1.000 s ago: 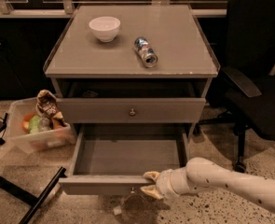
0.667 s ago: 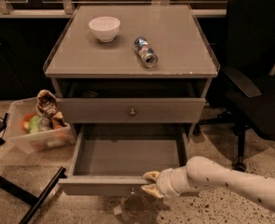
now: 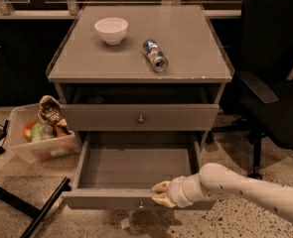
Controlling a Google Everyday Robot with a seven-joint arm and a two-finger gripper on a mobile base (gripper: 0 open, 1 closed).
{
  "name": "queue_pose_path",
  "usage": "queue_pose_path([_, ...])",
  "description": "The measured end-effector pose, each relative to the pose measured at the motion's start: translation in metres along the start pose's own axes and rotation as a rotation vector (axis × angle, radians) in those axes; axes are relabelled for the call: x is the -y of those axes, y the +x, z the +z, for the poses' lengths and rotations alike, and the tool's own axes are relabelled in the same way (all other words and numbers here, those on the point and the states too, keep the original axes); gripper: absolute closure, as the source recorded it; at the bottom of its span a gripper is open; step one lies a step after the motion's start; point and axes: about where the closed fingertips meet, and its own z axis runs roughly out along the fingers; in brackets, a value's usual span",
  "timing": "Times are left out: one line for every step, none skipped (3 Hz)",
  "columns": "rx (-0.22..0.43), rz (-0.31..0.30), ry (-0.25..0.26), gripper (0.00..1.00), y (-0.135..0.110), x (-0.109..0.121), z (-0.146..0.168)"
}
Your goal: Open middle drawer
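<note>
One grey cabinet (image 3: 185, 38) fills the middle of the view, seen from above and in front, with a flat top and two drawer fronts showing. To its right stands one black office chair (image 3: 277, 58). My single arm (image 3: 245, 187), pale and rounded, comes in from the lower right corner and reaches leftward, nearly level, just above the speckled floor. The middle drawer (image 3: 136, 167) is the lower of the two showing: it is pulled well out toward the camera, and its plain grey inside is in view. Above it, one shallower drawer front (image 3: 185, 118) is pulled partly out from the cabinet, with a dark gap between it and the cabinet top. One clear plastic bin (image 3: 41, 150) holding mixed items rests on the floor at the cabinet's left. On the top are one white bowl (image 3: 111, 29) at the back left and one drinks can (image 3: 155, 55) lying on its side near the centre, the two apart. There are two small round knobs, one on the upper front (image 3: 141, 118) and one on the open drawer's front (image 3: 141, 205). My gripper (image 3: 161, 194) is at the top edge of the open drawer's front, just right of its knob; my jaws are closed.
</note>
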Motion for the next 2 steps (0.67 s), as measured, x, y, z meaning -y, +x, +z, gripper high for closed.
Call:
queue_pose_path([0.0, 0.0, 0.0, 1.0, 0.0, 0.0037, -0.0009])
queue_pose_path([0.0, 0.0, 0.0, 1.0, -0.0007, 0.0066, -0.0023])
